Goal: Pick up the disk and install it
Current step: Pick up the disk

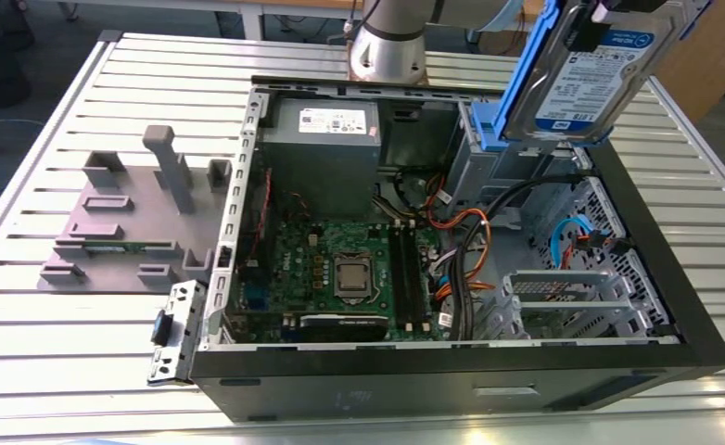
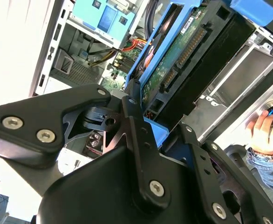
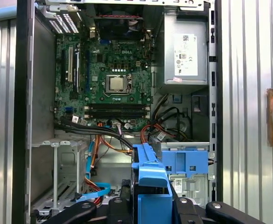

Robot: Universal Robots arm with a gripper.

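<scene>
The gripper (image 2: 160, 123) had its jaws clamped on the disk (image 1: 598, 69), which hung tilted above the far corner of the open computer case (image 1: 462, 375). The picking seemed done; the disk was not yet seated inside.

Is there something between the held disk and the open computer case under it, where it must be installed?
No cover is in the way: the case is open, and the disk, clamped in the end effector, hangs above it. Orange and black cables lie inside, beside a blue bracket seated there. The cables might snag it.
</scene>
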